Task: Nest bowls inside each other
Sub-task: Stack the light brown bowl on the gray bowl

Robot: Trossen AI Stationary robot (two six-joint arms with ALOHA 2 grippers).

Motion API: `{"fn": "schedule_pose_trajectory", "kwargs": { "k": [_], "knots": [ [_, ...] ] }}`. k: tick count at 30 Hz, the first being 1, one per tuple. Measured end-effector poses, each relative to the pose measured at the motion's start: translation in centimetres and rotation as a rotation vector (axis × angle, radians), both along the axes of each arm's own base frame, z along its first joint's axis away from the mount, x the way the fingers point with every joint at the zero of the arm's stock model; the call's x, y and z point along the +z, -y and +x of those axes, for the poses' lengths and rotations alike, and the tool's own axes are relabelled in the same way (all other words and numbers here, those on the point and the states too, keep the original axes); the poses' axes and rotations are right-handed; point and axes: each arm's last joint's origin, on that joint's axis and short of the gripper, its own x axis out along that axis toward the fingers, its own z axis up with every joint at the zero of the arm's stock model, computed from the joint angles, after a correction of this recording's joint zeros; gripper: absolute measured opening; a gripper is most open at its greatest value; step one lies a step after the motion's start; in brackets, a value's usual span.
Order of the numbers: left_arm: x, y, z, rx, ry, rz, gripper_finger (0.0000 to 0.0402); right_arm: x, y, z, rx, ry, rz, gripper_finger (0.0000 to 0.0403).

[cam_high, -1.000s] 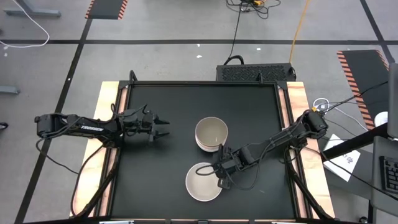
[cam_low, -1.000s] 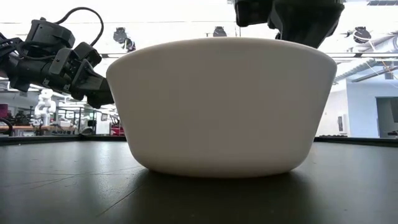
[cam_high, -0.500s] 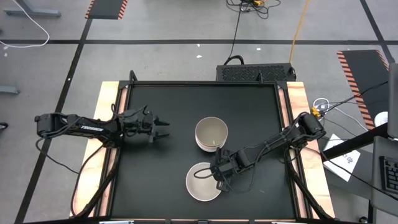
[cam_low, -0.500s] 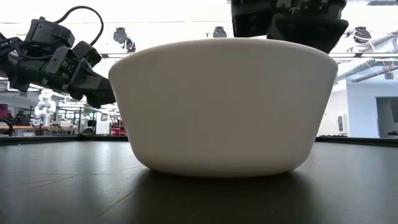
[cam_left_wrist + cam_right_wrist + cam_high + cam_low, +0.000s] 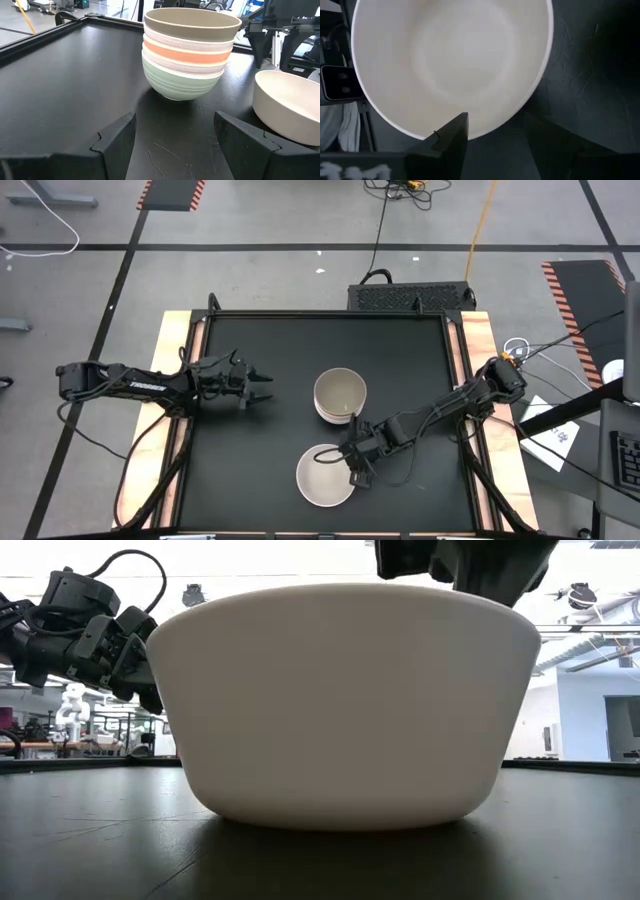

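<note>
A stack of nested bowls [image 5: 340, 394] stands on its mint green bottom bowl at mid-table; in the left wrist view the stack [image 5: 189, 50] shows olive-grey on top, then white, salmon pink, white and mint green. A single cream bowl [image 5: 324, 476] sits upright on the mat nearer the near edge, filling the low view [image 5: 340, 710]. My right gripper [image 5: 353, 466] is open at that bowl's right rim, one finger over the inside and one outside [image 5: 495, 125]. My left gripper [image 5: 262, 388] waits open, left of the stack. My right gripper comes at the cream bowl from above, at its right rim [image 5: 485, 131]. One finger [image 5: 452, 137] reaches inside the bowl and the other [image 5: 555, 145] stands outside the wall. Whether either finger touches the rim I cannot tell. The bowl rests on the mat.
The black mat [image 5: 260, 470] has a raised frame [image 5: 320, 314] around it, with wooden table strips [image 5: 168, 380] at the left and right. Bare mat lies left of the cream bowl and beyond the stack. A lab room shows behind the table in the low view.
The cream bowl has slid a little toward the table's near edge and slightly left, still upright on the mat. My right gripper has moved with it, staying at its right rim. The stack has not moved.
</note>
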Motion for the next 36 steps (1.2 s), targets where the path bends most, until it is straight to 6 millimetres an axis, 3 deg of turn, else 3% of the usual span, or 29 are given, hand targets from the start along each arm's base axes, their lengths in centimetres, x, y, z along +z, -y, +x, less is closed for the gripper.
{"fn": "schedule_pose_trajectory", "kwargs": {
  "k": [25, 31, 36],
  "knots": [
    [-0.2, 0.1, 0.0, -0.017, -0.017, 0.0, 0.0271, -1.2, 0.4, 0.2, 0.016, -0.023, -0.019, 0.0195],
    [-0.2, 0.1, 0.0, -0.018, -0.016, 0.003, 0.0271, -1.2, 0.4, 0.2, 0.038, -0.017, -0.027, 0.0162],
    [-0.2, 0.1, 0.0, -0.017, -0.016, 0.003, 0.0271, -2.5, 0.5, 0.1, 0.04, 0.019, -0.009, 0.0119]
  ]
}}
